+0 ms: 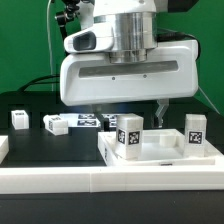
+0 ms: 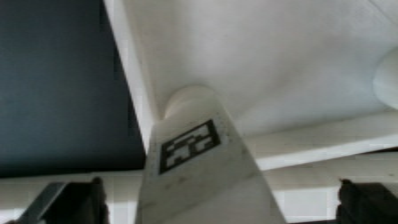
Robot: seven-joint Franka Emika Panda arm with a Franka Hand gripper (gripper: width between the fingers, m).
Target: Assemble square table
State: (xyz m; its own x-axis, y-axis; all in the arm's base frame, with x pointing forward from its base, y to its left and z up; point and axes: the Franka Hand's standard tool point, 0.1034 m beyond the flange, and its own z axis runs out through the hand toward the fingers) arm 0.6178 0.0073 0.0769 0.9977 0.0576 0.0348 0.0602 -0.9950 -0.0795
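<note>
Two legs [image 1: 130, 136] stand on the slab [image 1: 165, 153] — seating unverified; two loose legs [image 1: 20, 118] lie on the table [image 1: 40, 150]; fingers [image 2: 68, 205] parted astride one standing leg, gripping nothing.

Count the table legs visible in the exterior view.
4, from the exterior view's left: first leg, second leg on the table; third leg, fourth leg upright on the slab. Arm could hide more.

Leg [image 2: 206, 170] sits midway between the two dark fingers [image 2: 71, 200] of the gripper [image 2: 217, 200], with its black-and-white tag [image 2: 189, 146] facing the camera. Jaws spread wide, a gap on each side of the leg. White slab [image 2: 267, 60] lies behind it, its straight edge bordering black table [image 2: 63, 80]; which table edge is nearest cannot be told.
</note>
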